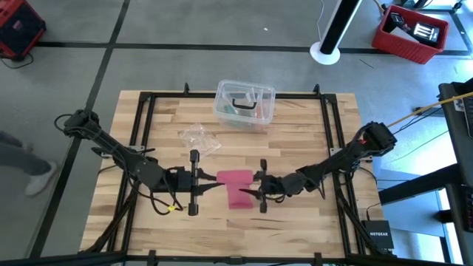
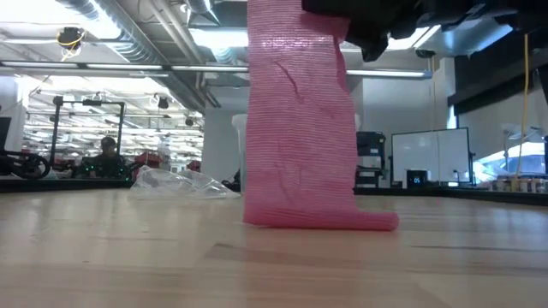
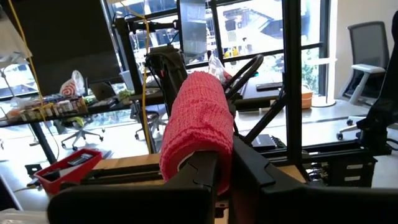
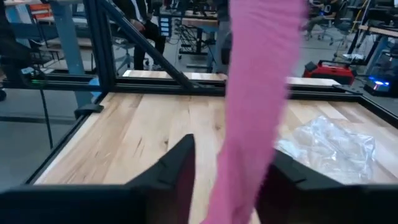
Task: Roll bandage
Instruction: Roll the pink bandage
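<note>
The pinkish-red bandage is partly wound into a roll held above the table's near middle. Its loose strip hangs down from the roll, and the strip's free end lies on the wood. My left gripper comes from the table's left and is shut on the roll. My right gripper comes from the right and is open. Its fingers stand on either side of the hanging strip. My left gripper pinches the rolled part of the bandage at its near end between its two fingers. The fingers lie level, coming from the table's left, along the roll's axis. The roll is lifted clear and the strip hangs slack below it. My right gripper has the strip between its open fingers, and I cannot tell whether a finger touches it.
A crumpled clear plastic wrapper lies on the table behind the grippers. A clear plastic box stands at the far middle edge. The black frame rails run along both sides. Bare wood lies toward the near edge.
</note>
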